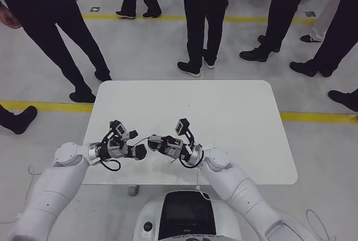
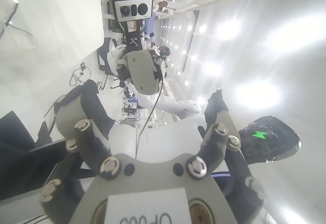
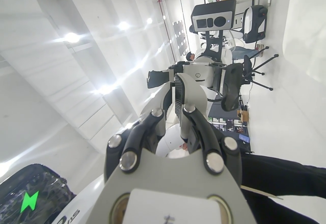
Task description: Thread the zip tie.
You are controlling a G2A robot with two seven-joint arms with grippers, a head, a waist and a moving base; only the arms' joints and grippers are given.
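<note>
The left gripper (image 2: 152,90), jaws released, straddles a thin black zip tie (image 2: 147,120) seemingly clenched by the right gripper (image 3: 174,82) above the white rectangular bench (image 1: 239,120): mid-threading, and next the left jaws must close on the strap.

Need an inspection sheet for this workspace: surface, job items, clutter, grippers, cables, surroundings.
Surface: white tabletop with rounded corners; both arms meet over its near edge.
Job's things: thin black zip tie, held by the right gripper.
Clutter: nothing seen.
Grippers: left gripper open, fingers spread wide; right gripper shut, pointing at it tip to tip, close; a thin black zip tie sticks out from between its fingers.
Cables: black cable loops hang at each wrist.
Surroundings: yellow line on the grey floor behind the table.
</note>
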